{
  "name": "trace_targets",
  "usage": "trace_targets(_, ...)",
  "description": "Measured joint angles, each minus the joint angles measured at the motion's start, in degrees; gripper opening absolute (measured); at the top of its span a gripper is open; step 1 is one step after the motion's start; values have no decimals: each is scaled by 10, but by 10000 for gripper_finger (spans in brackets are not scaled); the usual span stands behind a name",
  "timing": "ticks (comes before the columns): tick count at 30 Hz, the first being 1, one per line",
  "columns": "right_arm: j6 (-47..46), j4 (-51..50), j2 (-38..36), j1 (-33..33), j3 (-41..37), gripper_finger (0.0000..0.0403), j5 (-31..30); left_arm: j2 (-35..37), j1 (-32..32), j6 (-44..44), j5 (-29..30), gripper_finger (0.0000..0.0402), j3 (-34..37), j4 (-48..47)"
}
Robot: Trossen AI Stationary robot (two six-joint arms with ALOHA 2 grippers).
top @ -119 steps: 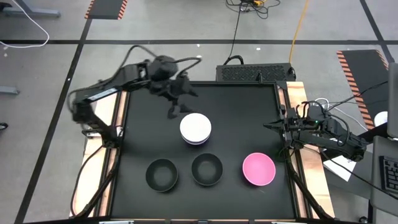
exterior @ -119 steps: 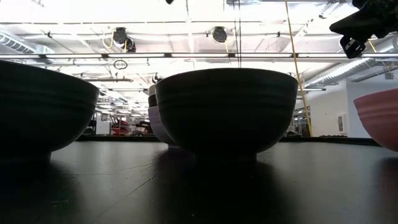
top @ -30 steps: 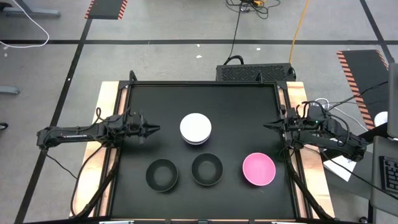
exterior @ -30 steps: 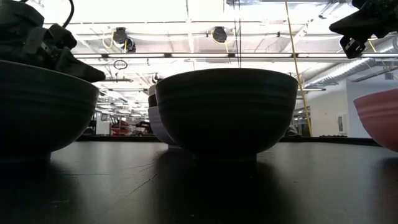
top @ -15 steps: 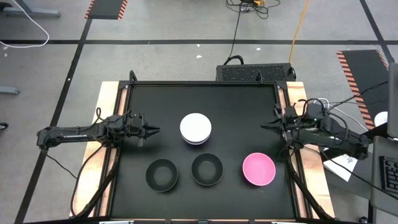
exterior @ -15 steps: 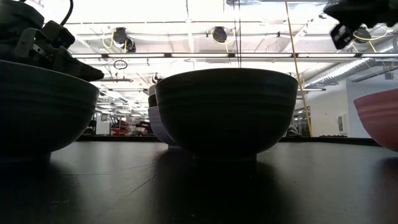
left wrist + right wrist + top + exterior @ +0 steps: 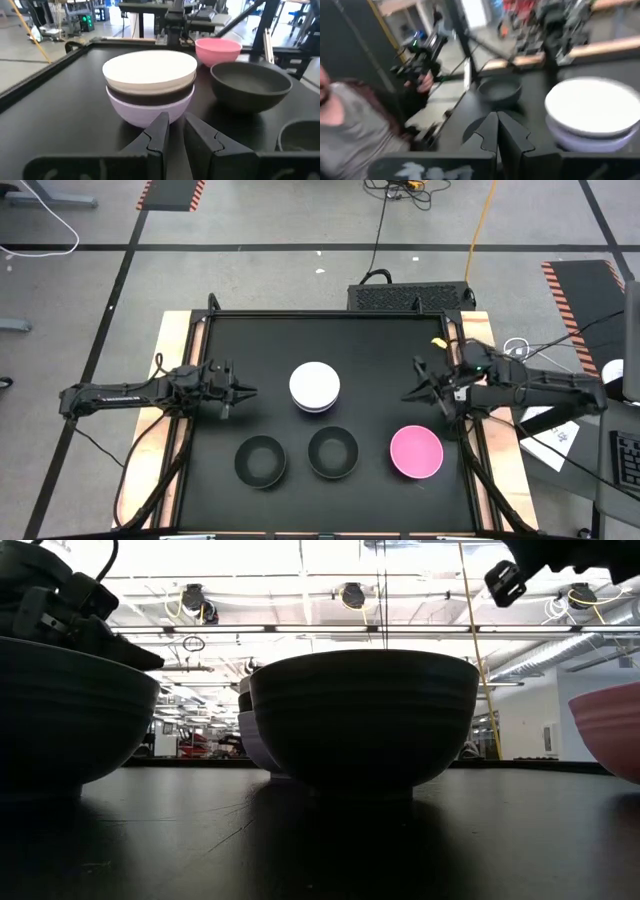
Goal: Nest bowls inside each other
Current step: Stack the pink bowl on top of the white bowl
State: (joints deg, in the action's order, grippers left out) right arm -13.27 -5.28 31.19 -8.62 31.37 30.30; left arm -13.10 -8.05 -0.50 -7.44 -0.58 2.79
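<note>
Where the high view looks down on the black desk (image 7: 400, 340), four groups of bowls sit mouth-up: a white bowl (image 7: 314, 385) topping a stack near the middle, two black bowls (image 7: 260, 460) (image 7: 333, 452) side by side toward the near edge, and a pink bowl (image 7: 416, 452) nearer the right edge. The left tool (image 7: 243, 391) lies low near the left edge, pointing at the stack, empty, its fingers almost together. The right tool (image 7: 410, 393) reaches in from the right edge, above the pink bowl's far side, fingers together and holding nothing.

In the low view, the middle black bowl (image 7: 364, 715) stands upright and fills the centre, another black bowl (image 7: 70, 715) sits at the left, and the pink one (image 7: 610, 735) shows at the right. The stack (image 7: 250, 735) peeks out behind.

In the left wrist view, the stack shows the white bowl (image 7: 150, 72) nested in a black one, itself inside the lavender bowl (image 7: 145, 110), just ahead of the nearly closed fingers (image 7: 157, 137).

In the right wrist view, the fingers (image 7: 490, 132) are pressed together, with the stack (image 7: 592, 112) ahead and a person (image 7: 360, 125) beyond the desk.
</note>
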Motion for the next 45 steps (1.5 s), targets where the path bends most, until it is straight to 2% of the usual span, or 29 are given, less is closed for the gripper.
trace_targets(3,-24,-37,24,39,16,0,-1,0,0,8,-3,56,0,-10)
trace_targets(7,-68,-37,46,92,19,0,-2,0,0,18,-3,56,0,-10)
trace_targets(11,-128,-92,55,128,19,0,-4,0,0,34,-5,56,0,-10)
trace_targets(20,-289,-128,87,203,19,0,-106,0,0,32,-12,56,0,-8)
trace_targets(28,-380,-291,123,232,19,0,-220,0,0,32,25,56,0,-11)
trace_targets(34,-386,-313,137,233,19,0,-210,0,0,32,30,56,0,-12)
trace_targets(40,-404,-262,135,221,19,4,-113,0,0,42,44,56,0,-12)
trace_targets(45,-421,-253,135,203,19,32,-105,0,0,44,50,56,0,-13)
